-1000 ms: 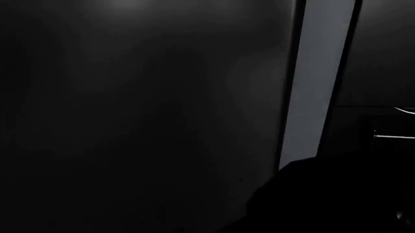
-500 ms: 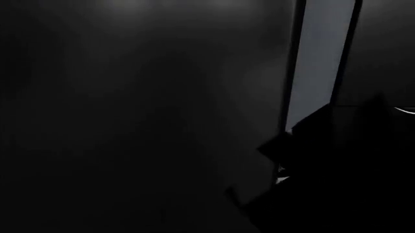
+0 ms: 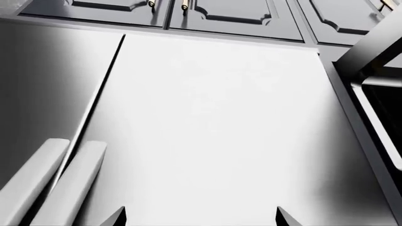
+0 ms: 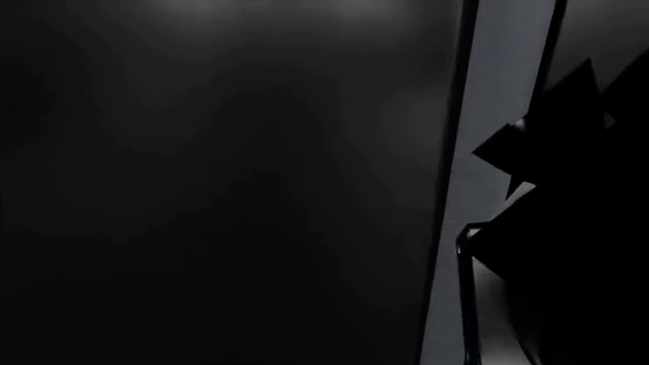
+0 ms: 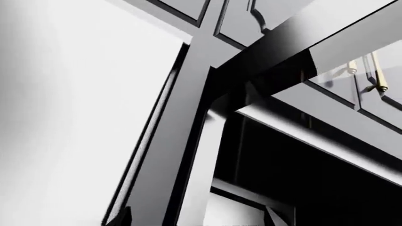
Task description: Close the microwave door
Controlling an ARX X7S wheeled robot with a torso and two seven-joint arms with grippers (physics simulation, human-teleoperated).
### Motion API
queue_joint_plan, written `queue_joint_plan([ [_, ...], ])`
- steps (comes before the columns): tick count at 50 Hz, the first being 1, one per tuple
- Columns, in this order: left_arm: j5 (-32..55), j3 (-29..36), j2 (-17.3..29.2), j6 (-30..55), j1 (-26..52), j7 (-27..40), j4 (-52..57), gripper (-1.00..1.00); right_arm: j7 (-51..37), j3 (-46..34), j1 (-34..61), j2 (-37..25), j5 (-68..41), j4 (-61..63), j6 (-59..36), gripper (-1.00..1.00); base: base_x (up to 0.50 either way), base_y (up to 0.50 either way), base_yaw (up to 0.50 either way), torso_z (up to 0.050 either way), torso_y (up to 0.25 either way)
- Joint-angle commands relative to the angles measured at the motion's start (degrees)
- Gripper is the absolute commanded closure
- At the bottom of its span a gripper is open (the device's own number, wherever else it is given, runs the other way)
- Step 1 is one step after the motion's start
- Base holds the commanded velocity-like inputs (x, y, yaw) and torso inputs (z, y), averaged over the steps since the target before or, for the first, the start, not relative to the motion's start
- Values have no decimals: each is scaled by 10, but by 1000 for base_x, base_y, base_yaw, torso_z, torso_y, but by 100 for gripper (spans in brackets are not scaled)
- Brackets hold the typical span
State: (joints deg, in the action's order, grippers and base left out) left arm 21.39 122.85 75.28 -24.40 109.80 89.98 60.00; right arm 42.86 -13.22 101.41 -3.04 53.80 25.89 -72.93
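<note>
Right gripper (image 5: pixel 195 221) shows only as two dark fingertips at the edge of its wrist view, set apart with nothing between them; it grasps nothing and points at the microwave's open front. In the head view the right arm (image 4: pixel 568 251) is a black silhouette against a pale strip, detail lost in the dark. Left gripper (image 3: pixel 201 219) is likewise spread and empty, its tips facing a broad white panel (image 3: pixel 213 127).

Microwave door (image 5: pixel 169 155) stands swung open, seen edge-on as a dark framed slab beside the black cavity (image 5: pixel 301 174). Judgement: a rigid hinged panel, light to swing, likely smooth-faced (a flat push would serve better than a pinch). The sound contact point is the outer face near the free edge, away from the hinge; the glazing should not be struck hard.

Beyond, panelled cabinet doors (image 3: pixel 226 12) with brass handles (image 5: pixel 377 70) run above the appliance. No counter surface can be made out.
</note>
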Motion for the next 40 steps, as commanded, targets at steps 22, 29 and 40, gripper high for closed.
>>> queue_joint_plan([
  [22,15,-71,-26,36,-53,0,0,-100,-100,80,-19,-15,-92,-67,61,-100,0,0,0,0,0],
  [29,11,-81,-30,42,-66,0,0,-100,-119,92,-25,-21,-104,-91,73,-100,0,0,0,0,0],
  [40,2,-84,-24,39,-76,0,0,-100,-139,99,3,-20,-124,-144,79,-100,0,0,0,0,0],
])
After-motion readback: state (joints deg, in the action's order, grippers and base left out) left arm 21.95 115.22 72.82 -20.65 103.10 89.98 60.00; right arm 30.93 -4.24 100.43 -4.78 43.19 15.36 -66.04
